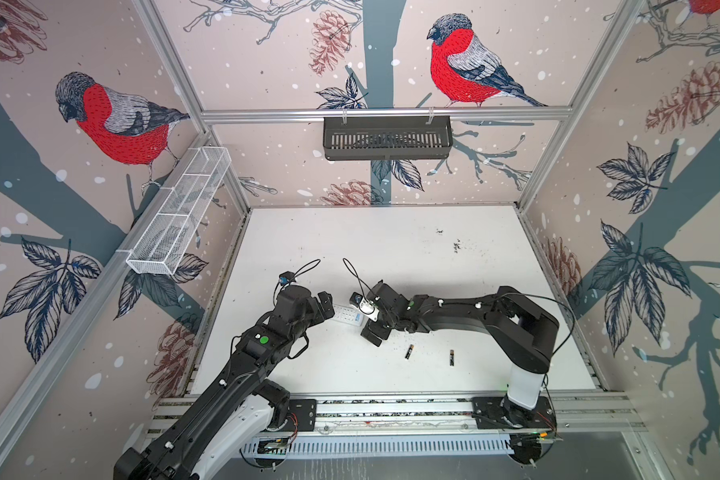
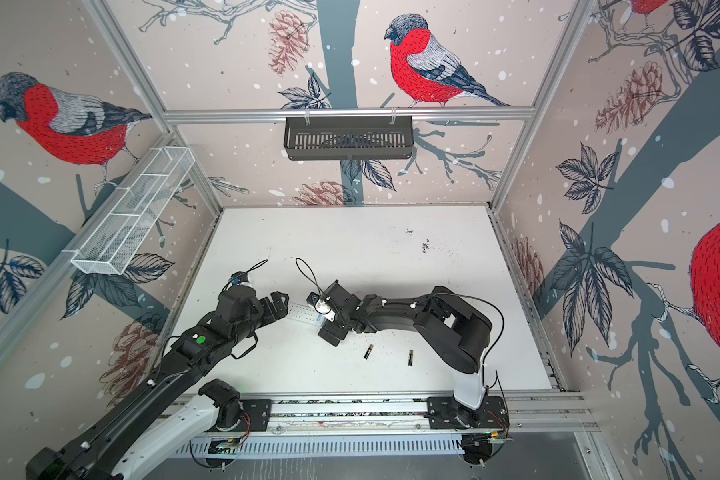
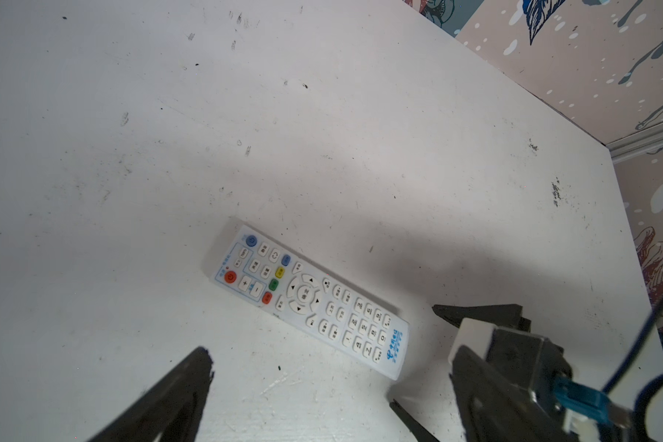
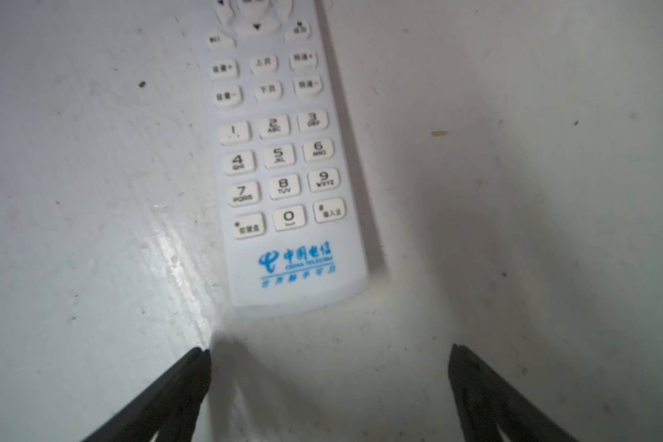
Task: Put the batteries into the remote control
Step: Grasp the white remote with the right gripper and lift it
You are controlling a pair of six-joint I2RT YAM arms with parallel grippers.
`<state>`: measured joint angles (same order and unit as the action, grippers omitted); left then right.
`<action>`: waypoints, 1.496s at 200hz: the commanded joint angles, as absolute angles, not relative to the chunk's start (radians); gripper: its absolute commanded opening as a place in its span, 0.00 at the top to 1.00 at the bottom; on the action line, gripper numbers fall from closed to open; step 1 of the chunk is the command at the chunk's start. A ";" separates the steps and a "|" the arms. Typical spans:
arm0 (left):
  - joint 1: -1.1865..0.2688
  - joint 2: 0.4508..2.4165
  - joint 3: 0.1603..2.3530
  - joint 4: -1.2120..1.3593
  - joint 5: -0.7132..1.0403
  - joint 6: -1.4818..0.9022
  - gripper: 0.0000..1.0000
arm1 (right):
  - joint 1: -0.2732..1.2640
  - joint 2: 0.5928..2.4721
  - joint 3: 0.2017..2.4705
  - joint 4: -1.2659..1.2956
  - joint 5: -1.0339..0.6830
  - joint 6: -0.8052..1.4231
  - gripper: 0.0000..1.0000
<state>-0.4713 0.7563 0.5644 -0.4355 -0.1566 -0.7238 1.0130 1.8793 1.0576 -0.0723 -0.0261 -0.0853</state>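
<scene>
The right gripper (image 4: 330, 350) is hovering low with its jaws spread wide apart, the two black tips framing a patch of the scuffed white surface (image 4: 513, 191). The remote control (image 4: 284, 172) is lying face up just ahead of that gap, its blue-logo end pointing toward the jaws and touching neither tip. The left gripper (image 3: 330, 354) is facing it from the opposite side, its jaws likewise standing wide apart. In its wrist view the remote control is lying flat and slantwise ahead of the tips, with the coloured buttons at the far end and the logo end close to the right arm's wrist camera. In both top views the remote control is showing only as a short white strip between the two grippers, near the middle of the surface and partly hidden beneath them. Toward the front rail, near the right arm, the left battery (image 1: 408, 351) and the right battery (image 1: 451, 357) are lying loose on the surface, apart from each other and roughly parallel, the left one nearer the right gripper. Farther out, a black slotted basket (image 1: 387, 137) is hanging from the back rail and a white wire basket (image 1: 179, 216) from the left-hand one, against bullfinch-patterned walls.
</scene>
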 commanded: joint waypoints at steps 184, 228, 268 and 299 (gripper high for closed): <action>-0.471 0.717 0.523 -0.182 0.143 -0.574 0.02 | 0.900 1.707 0.955 0.099 -0.344 0.075 0.54; -0.508 0.733 0.493 0.108 0.388 -0.569 0.02 | 0.759 1.398 0.770 0.199 -0.524 0.212 0.54; -0.598 0.780 0.471 0.404 0.524 -0.558 0.03 | 0.634 1.174 0.691 0.194 -0.742 0.318 0.54; -0.636 0.848 0.455 0.625 0.581 -0.585 0.02 | 0.614 1.034 0.660 0.196 -0.873 0.349 0.53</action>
<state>-0.6170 0.8158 0.4675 0.3363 0.4896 -0.5762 0.6197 1.1110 0.6788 0.1436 -0.6971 0.2958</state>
